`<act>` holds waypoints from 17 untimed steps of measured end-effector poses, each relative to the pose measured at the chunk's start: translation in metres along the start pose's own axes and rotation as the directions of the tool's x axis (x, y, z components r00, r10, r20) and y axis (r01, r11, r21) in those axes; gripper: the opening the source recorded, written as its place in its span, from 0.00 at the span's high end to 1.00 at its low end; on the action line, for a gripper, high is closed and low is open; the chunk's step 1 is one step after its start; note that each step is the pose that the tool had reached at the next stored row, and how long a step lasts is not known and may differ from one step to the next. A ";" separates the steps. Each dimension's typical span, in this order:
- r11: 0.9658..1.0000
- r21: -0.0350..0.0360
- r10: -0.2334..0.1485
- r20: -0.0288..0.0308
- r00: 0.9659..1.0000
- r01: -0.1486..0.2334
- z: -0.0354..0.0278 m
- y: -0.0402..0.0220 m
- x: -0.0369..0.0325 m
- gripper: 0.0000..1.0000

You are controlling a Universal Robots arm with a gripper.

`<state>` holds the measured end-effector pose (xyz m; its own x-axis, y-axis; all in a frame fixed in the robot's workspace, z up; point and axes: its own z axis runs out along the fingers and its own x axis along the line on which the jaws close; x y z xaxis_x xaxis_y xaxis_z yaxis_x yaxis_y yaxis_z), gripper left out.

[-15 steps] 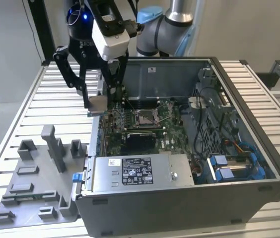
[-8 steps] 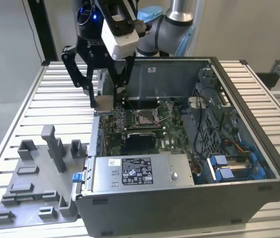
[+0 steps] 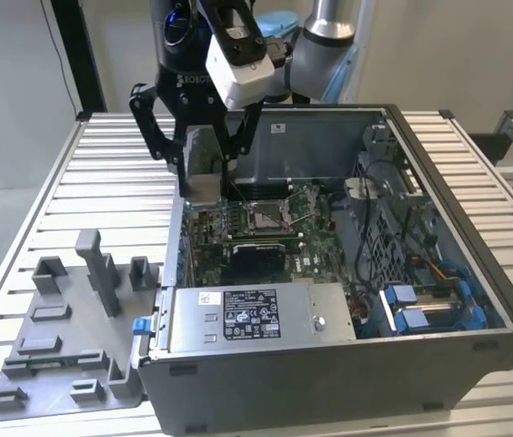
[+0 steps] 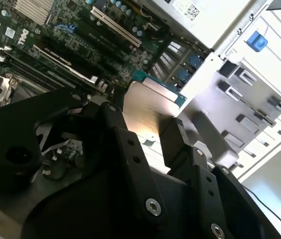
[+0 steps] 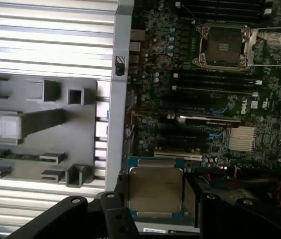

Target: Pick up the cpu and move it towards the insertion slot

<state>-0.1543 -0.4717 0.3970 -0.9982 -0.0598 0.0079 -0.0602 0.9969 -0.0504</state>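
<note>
— Tool [image 3: 207, 171], what's its state?
— Clamped on the cpu [image 5: 155, 188]. Black fingers [image 4: 173, 137] press two opposite edges, and the silvery top faces the first wrist view.
— Where is it?
— Held up over the motherboard [image 5: 220, 109], just inside the computer case [image 3: 329, 382] at the exterior view's left. The insertion slot [image 3: 266, 216] lies apart from it, lower. The grey tray [image 3: 65, 337] sits on the tabletop [image 3: 75, 191].

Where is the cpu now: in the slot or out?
Out: the pincer holds the cpu, apart from the empty slot.
</note>
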 end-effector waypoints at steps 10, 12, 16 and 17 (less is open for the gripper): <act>1.000 0.000 0.000 0.000 1.000 0.000 -0.0001 -0.0006 -0.0189 1.00; 1.000 0.000 0.000 0.000 1.000 0.000 -0.0002 -0.0007 -0.0224 1.00; 1.000 0.000 0.000 0.000 1.000 0.000 -0.0002 -0.0009 -0.0293 1.00; 1.000 0.000 0.000 0.000 1.000 0.000 -0.0002 -0.0010 -0.0310 1.00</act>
<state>-0.1233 -0.4708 0.3970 -0.9982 -0.0599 0.0079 -0.0602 0.9969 -0.0504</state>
